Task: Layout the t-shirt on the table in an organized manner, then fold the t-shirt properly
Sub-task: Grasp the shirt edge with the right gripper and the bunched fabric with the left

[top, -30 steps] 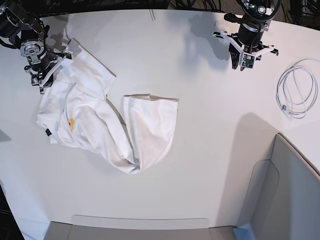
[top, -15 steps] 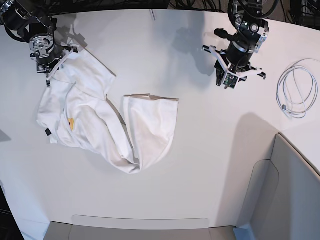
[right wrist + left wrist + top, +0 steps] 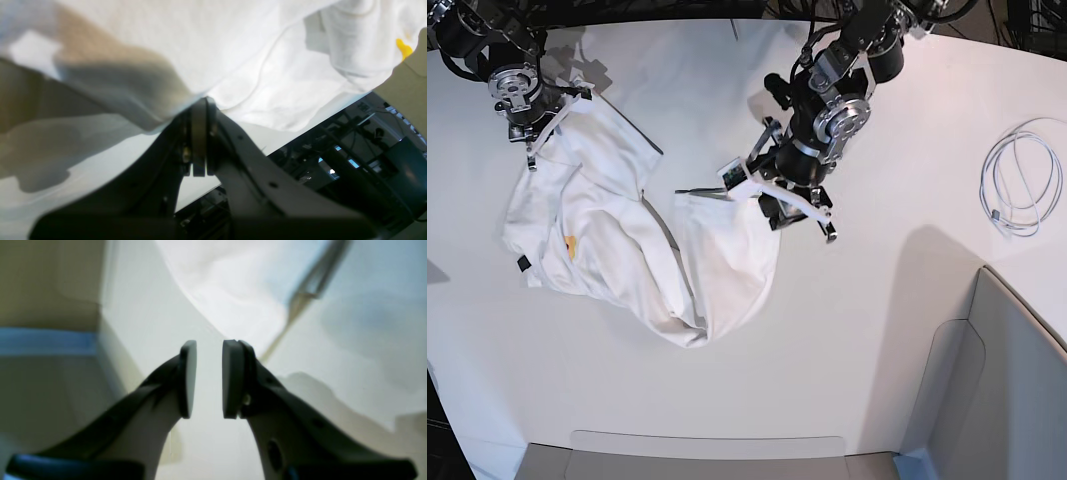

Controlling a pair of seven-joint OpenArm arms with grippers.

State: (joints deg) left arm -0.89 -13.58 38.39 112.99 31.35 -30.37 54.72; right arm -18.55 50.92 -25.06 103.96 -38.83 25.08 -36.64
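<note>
My right tool [image 3: 199, 140] is clamped on a far corner of the t-shirt [image 3: 617, 230], pinning that edge so I can draw the cloth out flat. My left tool [image 3: 209, 378] hangs over the shirt's turned-up hem with its pads parted and nothing between them, I judge ready to take that edge. The shirt lies rumpled and twisted on the left half of the counter [image 3: 877, 350], far from laid out. A coiled white cable [image 3: 1022, 180] sits well apart.
</note>
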